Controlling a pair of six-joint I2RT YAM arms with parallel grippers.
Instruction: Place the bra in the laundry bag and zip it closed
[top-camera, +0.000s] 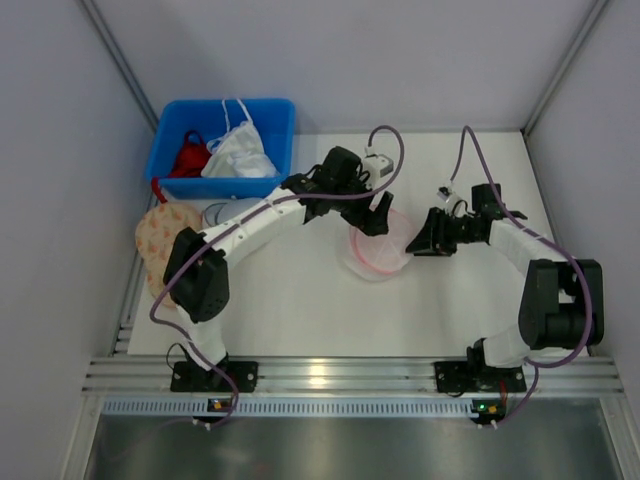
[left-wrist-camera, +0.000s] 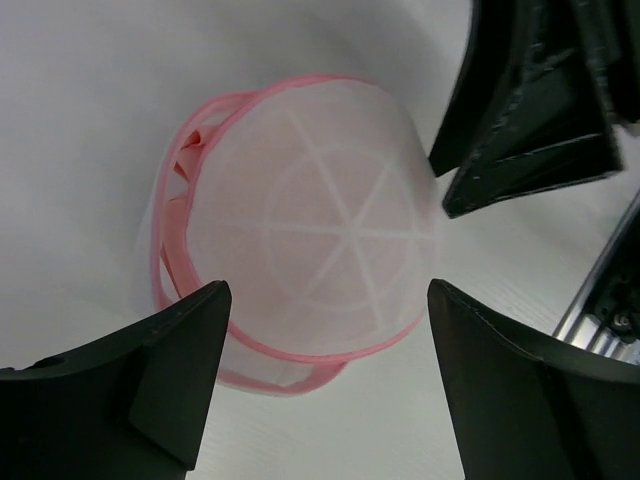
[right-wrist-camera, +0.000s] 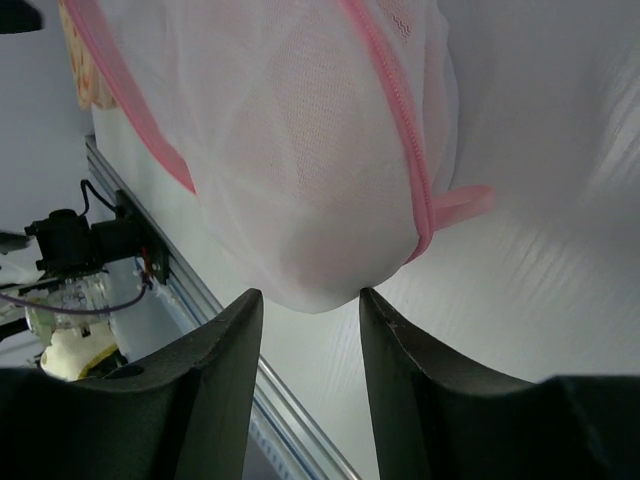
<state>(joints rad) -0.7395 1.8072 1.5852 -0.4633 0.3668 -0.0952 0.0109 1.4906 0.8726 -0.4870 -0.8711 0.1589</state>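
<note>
The laundry bag (top-camera: 377, 252), white mesh with pink rims, lies on the table's middle. A pale pink tint shows through its mesh in the right wrist view (right-wrist-camera: 310, 150); I cannot make out the bra's shape, and it shows nowhere else. In the left wrist view the bag (left-wrist-camera: 320, 220) shows a gap between its two rims on the left. My left gripper (top-camera: 377, 218) hovers open over the bag's far edge (left-wrist-camera: 325, 300). My right gripper (top-camera: 420, 243) is open at the bag's right side, its fingers either side of the mesh edge (right-wrist-camera: 310, 297). A pink zip (right-wrist-camera: 400, 120) runs along the bag.
A blue bin (top-camera: 220, 187) at the back left holds a red garment (top-camera: 189, 158) and a white garment (top-camera: 240, 155). A beige orange-patterned pouch (top-camera: 163, 240) and a dark-rimmed mesh disc (top-camera: 218, 213) lie at the left. Grey walls surround the table; a metal rail (top-camera: 330, 375) runs along the front.
</note>
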